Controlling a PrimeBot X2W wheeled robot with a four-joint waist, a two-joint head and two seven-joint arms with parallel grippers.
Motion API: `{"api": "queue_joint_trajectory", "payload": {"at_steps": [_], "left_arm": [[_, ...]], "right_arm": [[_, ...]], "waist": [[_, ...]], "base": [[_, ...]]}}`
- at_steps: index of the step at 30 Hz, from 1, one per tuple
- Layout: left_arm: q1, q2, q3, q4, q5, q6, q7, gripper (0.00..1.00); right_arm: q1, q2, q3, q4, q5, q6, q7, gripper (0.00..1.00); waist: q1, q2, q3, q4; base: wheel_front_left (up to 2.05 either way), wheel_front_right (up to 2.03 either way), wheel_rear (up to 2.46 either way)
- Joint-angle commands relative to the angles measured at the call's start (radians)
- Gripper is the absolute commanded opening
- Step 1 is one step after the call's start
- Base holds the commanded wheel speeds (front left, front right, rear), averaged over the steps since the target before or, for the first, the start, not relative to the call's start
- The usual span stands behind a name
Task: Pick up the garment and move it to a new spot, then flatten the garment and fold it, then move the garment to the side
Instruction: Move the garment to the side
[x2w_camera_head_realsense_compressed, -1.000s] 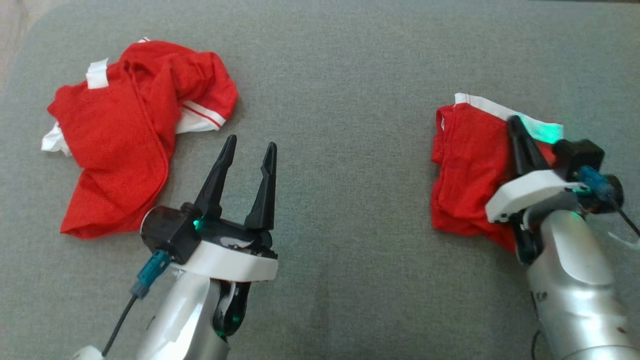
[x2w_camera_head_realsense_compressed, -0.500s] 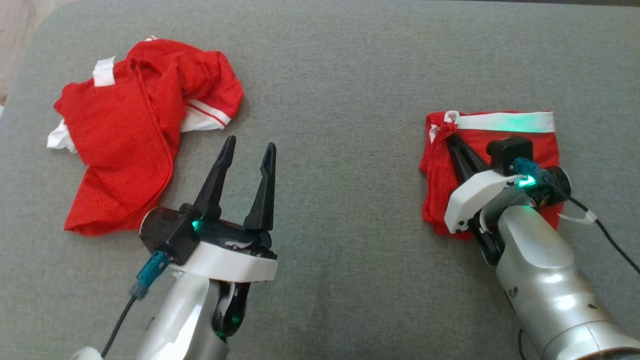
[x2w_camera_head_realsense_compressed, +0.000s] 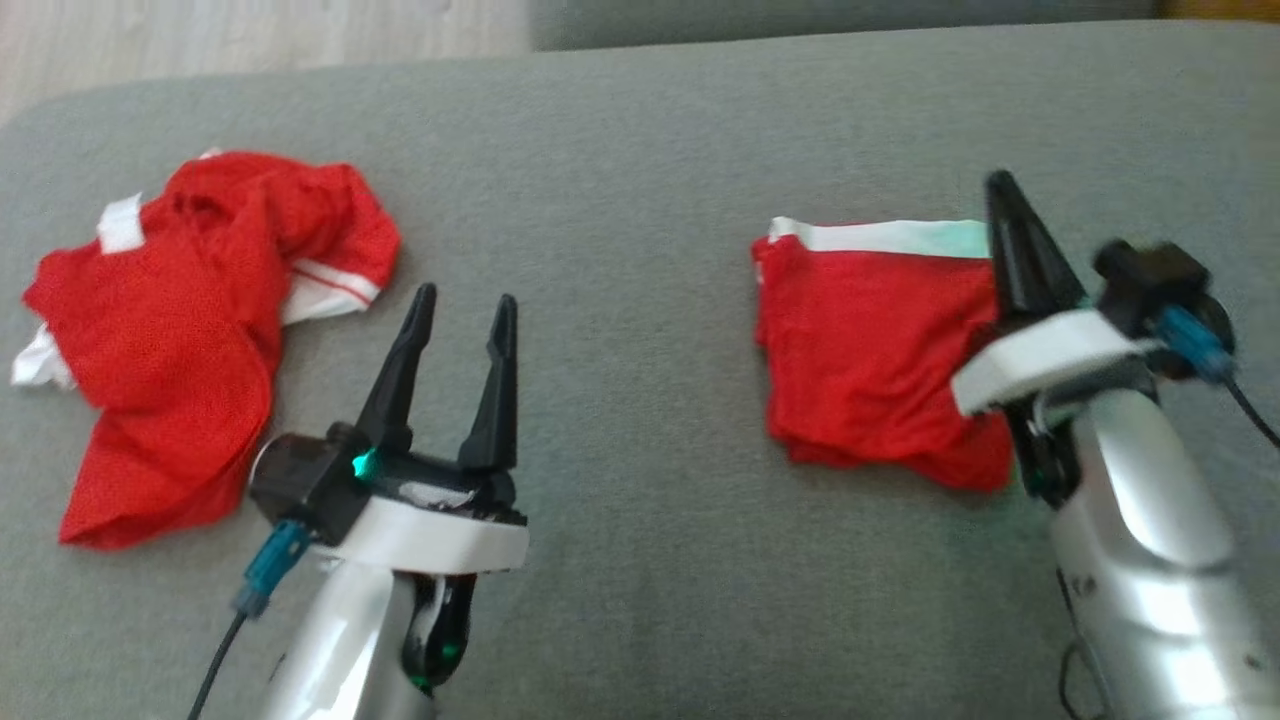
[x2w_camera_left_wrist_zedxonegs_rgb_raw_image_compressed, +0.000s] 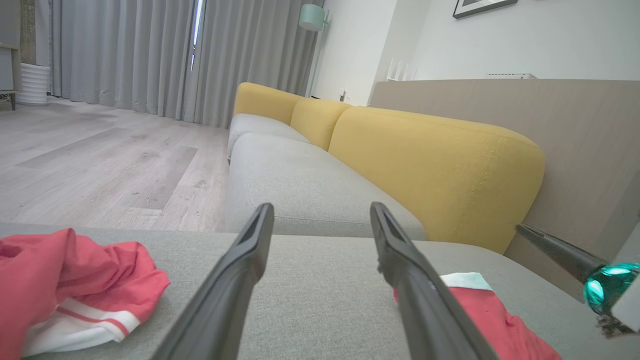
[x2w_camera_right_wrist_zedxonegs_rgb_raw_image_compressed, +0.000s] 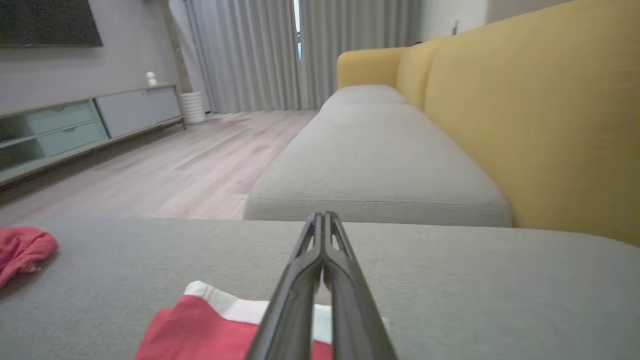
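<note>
Head view: folded garment (x2w_camera_head_realsense_compressed: 870, 350) lies flat, white band (x2w_camera_head_realsense_compressed: 880, 237) facing away.

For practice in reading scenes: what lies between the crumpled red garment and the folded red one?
In the head view, the open left gripper stands there over bare grey cushion, nearer the crumpled garment than the folded garment.
</note>
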Motion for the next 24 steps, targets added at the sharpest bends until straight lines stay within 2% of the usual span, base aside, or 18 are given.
{"api": "queue_joint_trajectory", "payload": {"at_steps": [1,2,3,4,9,13,17,24], "left_arm": [[-0.008,0.004,0.046,-0.036,0.007,-0.001,-0.005,1.0],[-0.005,0.004,0.052,-0.039,0.006,0.0,-0.005,1.0],[-0.002,0.004,0.058,-0.041,0.005,0.001,-0.005,1.0],[0.001,0.004,0.062,-0.043,0.004,0.001,-0.005,1.0],[0.022,0.004,0.076,-0.05,0.005,0.003,-0.005,1.0],[0.044,0.004,0.079,-0.051,0.011,0.002,-0.005,1.0],[0.063,0.004,0.078,-0.046,0.033,0.001,-0.005,1.0],[0.074,0.004,0.083,-0.048,0.034,-0.001,-0.005,1.0]], "right_arm": [[0.04,0.008,-0.006,-0.067,-0.008,-0.001,-0.011,0.0],[0.06,0.01,-0.023,-0.102,-0.013,-0.001,-0.011,0.0],[0.082,0.013,-0.038,-0.137,-0.017,-0.001,-0.011,0.75],[0.105,0.018,-0.05,-0.17,-0.018,-0.001,-0.011,1.0],[0.223,0.037,-0.108,-0.326,-0.033,-0.001,-0.011,1.0],[0.315,0.047,-0.132,-0.401,-0.037,-0.001,-0.011,1.0],[0.375,0.048,-0.117,-0.421,-0.005,-0.001,-0.011,1.0],[0.388,0.049,-0.103,-0.422,0.008,-0.001,-0.011,1.0]], "waist": [[0.0,0.0,-0.026,-0.036],[0.0,0.0,-0.032,-0.046],[0.0,0.0,-0.038,-0.055],[0.0,0.0,-0.043,-0.064],[0.0,0.0,-0.063,-0.096],[0.0,0.0,-0.076,-0.111],[0.0,0.0,-0.081,-0.123],[0.0,0.0,-0.079,-0.127]], "base": [[0.0,0.0,0.0],[0.0,0.0,0.0],[0.0,0.0,0.0],[0.0,0.0,0.0],[0.0,0.0,0.0],[0.0,0.0,0.0],[0.0,0.0,0.0],[0.0,0.0,0.0]]}}
